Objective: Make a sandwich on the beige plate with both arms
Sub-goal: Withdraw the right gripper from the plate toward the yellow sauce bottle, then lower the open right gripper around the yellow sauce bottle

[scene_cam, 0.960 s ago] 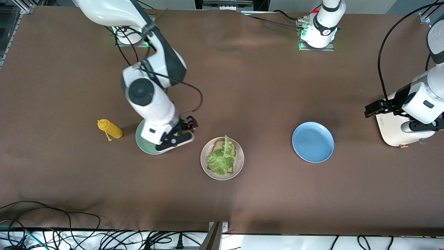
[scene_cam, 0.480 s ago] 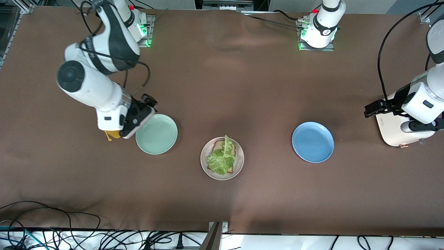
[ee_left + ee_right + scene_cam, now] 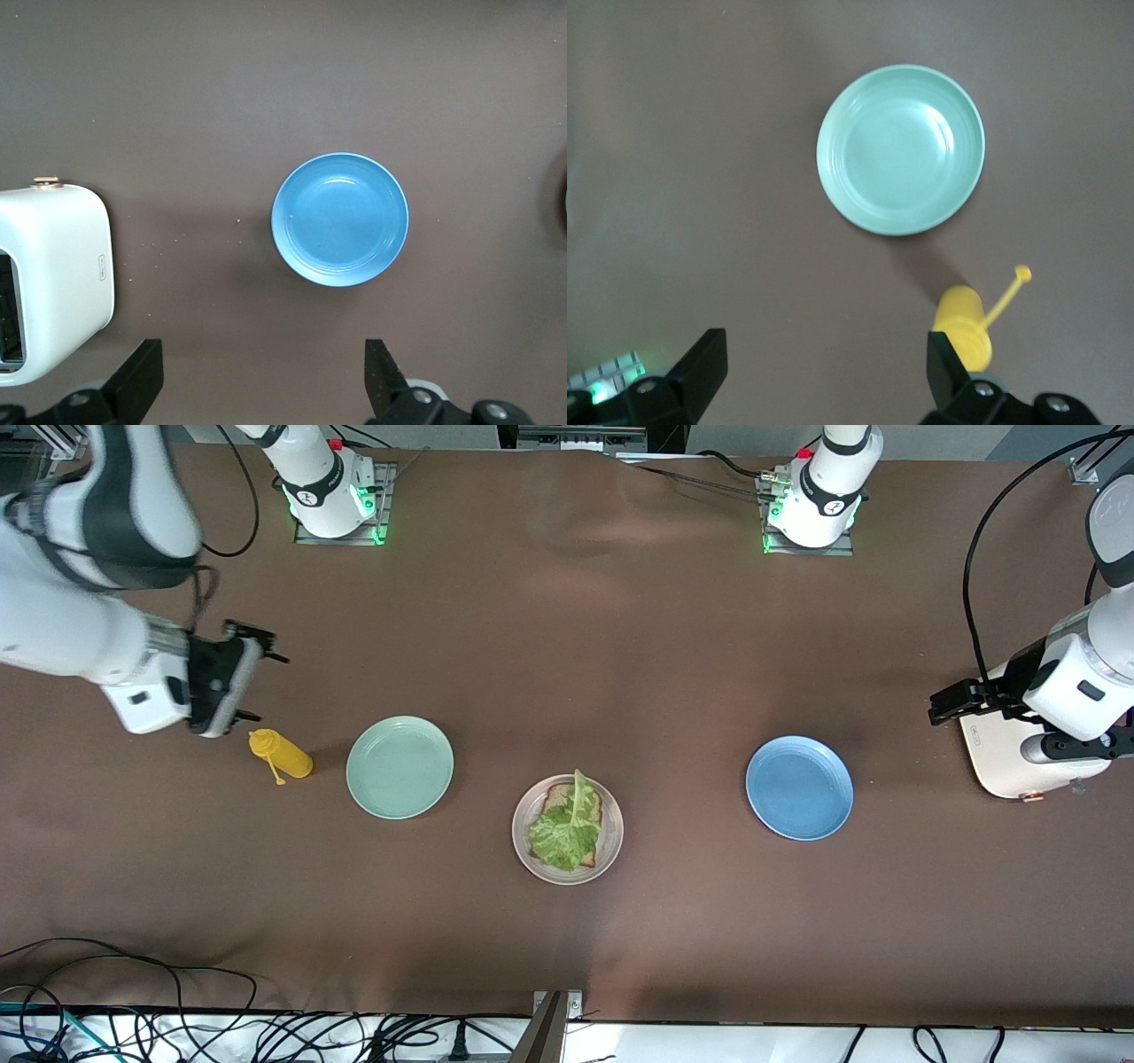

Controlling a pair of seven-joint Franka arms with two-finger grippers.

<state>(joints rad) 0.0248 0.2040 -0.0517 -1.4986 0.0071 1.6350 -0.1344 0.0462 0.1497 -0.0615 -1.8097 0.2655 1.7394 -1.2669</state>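
Lacking only the top toast: lettuce (image 3: 567, 834) on one slice on the beige plate (image 3: 525, 841) at frame centre, left gripper (image 3: 263, 382) and right gripper (image 3: 824, 379) hanging wide open, empty.

2 white arms (image 3: 71, 629), black joint bands, black cables, green-lit bases

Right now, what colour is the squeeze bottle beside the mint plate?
Yellow squeeze bottle; clearest in the front view.
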